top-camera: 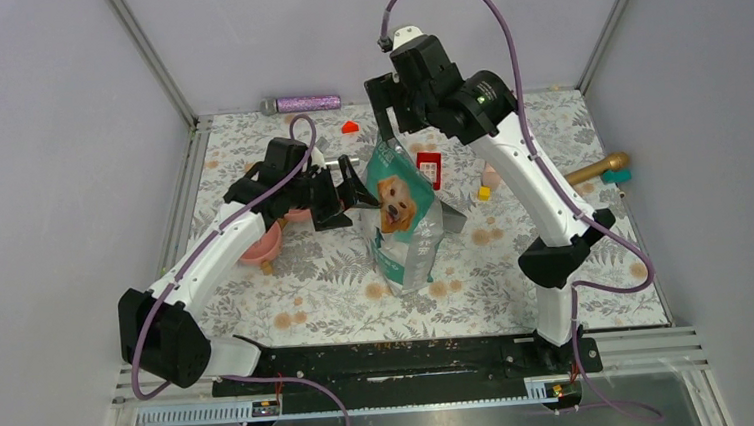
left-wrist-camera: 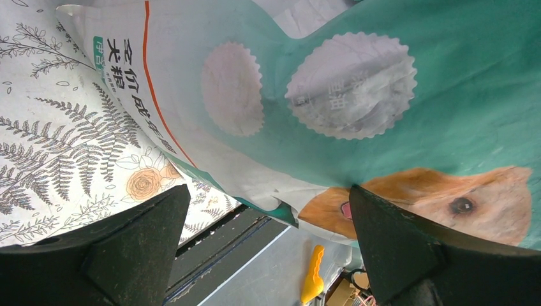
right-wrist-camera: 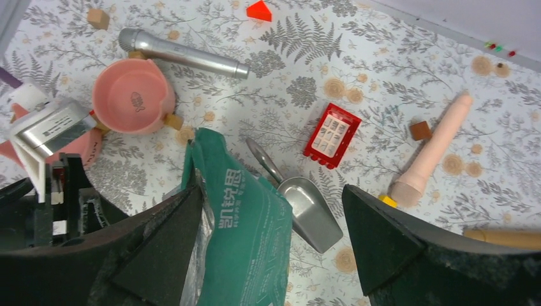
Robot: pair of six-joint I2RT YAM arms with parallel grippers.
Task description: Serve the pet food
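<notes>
The teal bag with a dog picture (top-camera: pixel 404 221) stands upright mid-mat. It fills the left wrist view (left-wrist-camera: pixel 383 83), and its top shows in the right wrist view (right-wrist-camera: pixel 245 236). The pet food is hidden; no kibble shows. My left gripper (top-camera: pixel 349 193) is open at the bag's left side, fingers wide apart (left-wrist-camera: pixel 268 217). My right gripper (top-camera: pixel 386 117) is open above the bag's top (right-wrist-camera: pixel 274 217), which lies between the jaws, with the left finger against its edge. A pink bowl (right-wrist-camera: pixel 133 95) sits to the left, partly under the left arm (top-camera: pixel 260 243). A metal scoop (right-wrist-camera: pixel 306 207) lies behind the bag.
A silver microphone (right-wrist-camera: pixel 182 54), red brick (right-wrist-camera: pixel 332 135), pink pestle-shaped toy (right-wrist-camera: pixel 430 150) and brown cubes (right-wrist-camera: pixel 420 130) lie on the flowered mat. A purple glitter tube (top-camera: pixel 307 104) lies at the back wall. A wooden-handled tool (top-camera: pixel 595 169) lies at right.
</notes>
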